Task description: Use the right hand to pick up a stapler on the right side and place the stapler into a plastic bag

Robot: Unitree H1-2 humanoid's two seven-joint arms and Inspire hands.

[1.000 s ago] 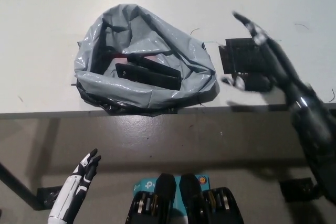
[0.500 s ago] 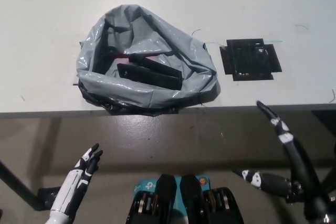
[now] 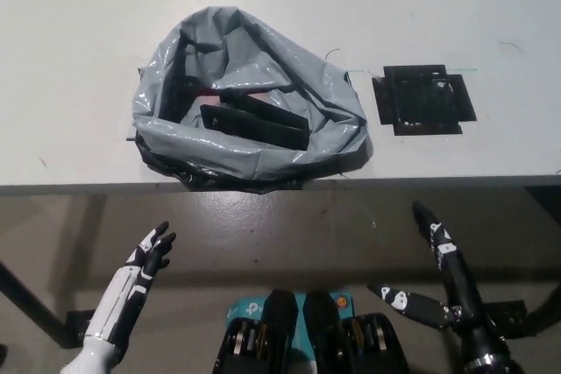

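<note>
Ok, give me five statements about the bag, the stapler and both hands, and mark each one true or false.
1. The stapler lies inside the plastic bag. True.
2. The right hand grips the stapler. False: it holds nothing, its fingers are apart, and it hangs below the front edge of the table.
3. The left hand rests on the table top. False: it is at the lower left, below the table edge, open.
4. A black square patch lies on the table to the right of the bag. True.
5. The bag's mouth is closed. False: it gapes open, so the stapler shows inside.
</note>
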